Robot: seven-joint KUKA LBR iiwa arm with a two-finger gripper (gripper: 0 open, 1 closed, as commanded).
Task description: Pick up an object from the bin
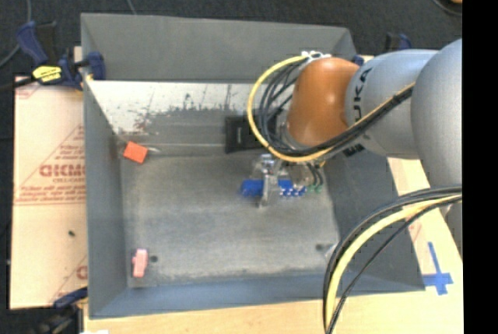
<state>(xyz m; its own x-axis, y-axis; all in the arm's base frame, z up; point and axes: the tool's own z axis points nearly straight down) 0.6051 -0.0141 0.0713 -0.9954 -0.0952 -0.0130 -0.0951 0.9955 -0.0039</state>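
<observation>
Claw (268,183) position: low over the floor of the grey bin (194,52), right of the floor's centre and towards the far wall. Claw state: cannot be told, whether apart or together, since the wrist hides the tip from above.

Nearest thing: a small blue thing (250,188) lying on the bin floor directly at the claw. Plain blue shows on the claw's left side and blue with pale dots on its right side. Whether this is one piece or two cannot be told, nor whether the claw grips it.

Other contents:
- A black flat thing (236,134) lies just behind the claw, against the foot of the far wall.
- An orange block (135,152) lies at the far left of the floor, well apart from the claw.
- A pink piece (139,263) lies in the near left corner.

Arm (405,99): enters from the right, with an orange cover (319,99) and looped cables (261,103) above the claw.
</observation>
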